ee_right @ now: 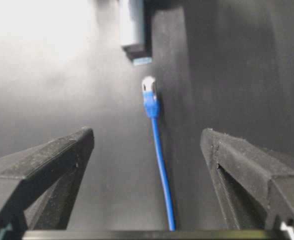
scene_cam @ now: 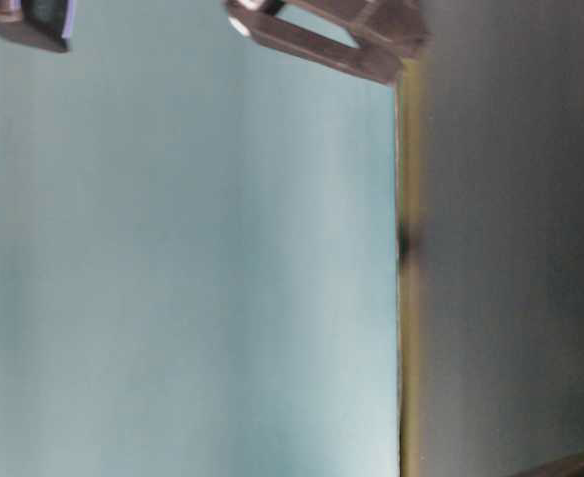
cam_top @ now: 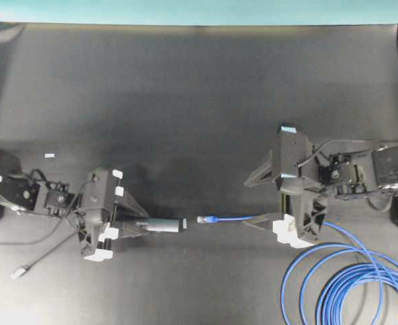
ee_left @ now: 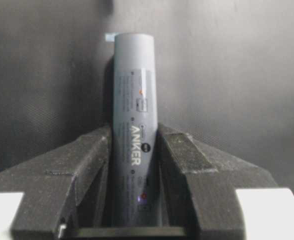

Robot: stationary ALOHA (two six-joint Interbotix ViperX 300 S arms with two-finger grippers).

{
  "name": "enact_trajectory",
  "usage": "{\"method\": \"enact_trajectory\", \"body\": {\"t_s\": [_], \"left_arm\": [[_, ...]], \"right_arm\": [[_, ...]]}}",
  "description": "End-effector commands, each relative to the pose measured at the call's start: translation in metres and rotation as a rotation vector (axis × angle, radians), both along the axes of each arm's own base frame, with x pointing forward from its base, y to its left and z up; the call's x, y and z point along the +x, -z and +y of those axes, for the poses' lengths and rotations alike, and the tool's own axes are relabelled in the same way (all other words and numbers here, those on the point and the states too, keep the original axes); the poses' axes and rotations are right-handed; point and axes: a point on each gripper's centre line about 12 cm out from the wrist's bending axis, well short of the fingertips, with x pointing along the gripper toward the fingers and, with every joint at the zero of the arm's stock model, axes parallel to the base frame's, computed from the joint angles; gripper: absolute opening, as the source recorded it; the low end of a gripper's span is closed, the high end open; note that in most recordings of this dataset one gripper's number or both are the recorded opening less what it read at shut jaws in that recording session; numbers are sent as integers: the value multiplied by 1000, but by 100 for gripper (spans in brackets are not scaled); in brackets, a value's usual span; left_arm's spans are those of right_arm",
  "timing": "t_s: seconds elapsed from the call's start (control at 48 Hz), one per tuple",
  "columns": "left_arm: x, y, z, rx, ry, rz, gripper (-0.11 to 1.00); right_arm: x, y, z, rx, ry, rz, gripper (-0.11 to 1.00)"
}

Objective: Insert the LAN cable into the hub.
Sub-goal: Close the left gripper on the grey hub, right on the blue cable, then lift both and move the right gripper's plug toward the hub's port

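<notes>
Looking down from overhead, the left gripper clamps the hub near the desk's front edge, left of middle, the hub's free end pointing right. Just beyond that end, apart from it, lies the plug of the LAN cable, whose coils heap at the front right corner. The right gripper stands over the straight run behind the plug, jaws spread wide and empty. A small white scrap sits near the left edge.

At table level only a teal wall, the desk's edge and a bit of dark arm show; nothing useful.

From the left wrist, the hub stands straight between the pads, both touching its sides: a firm, square grip.

From the right wrist, the cable runs up the middle between the open fingers, its plug lying short of the hub.

Next, I judge, the right jaws should close on the cable close behind the plug, so it cannot flop, then push level along the hub's axis while the left holds steady.
</notes>
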Motion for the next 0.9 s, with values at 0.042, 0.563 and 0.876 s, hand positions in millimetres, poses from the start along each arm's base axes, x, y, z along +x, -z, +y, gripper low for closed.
{"method": "enact_trajectory", "body": {"t_s": [0.042, 0.563, 0.876], "left_arm": [[6, -35, 5, 19, -13, -7, 28], [-5, -83, 17, 29, -51, 41, 28], [-5, -83, 17, 17, -57, 44, 28]], "right_arm": [[7, 16, 2, -3, -6, -22, 84], [42, 94, 6, -39, -20, -24, 84], [51, 108, 7, -44, -23, 0, 83]]}}
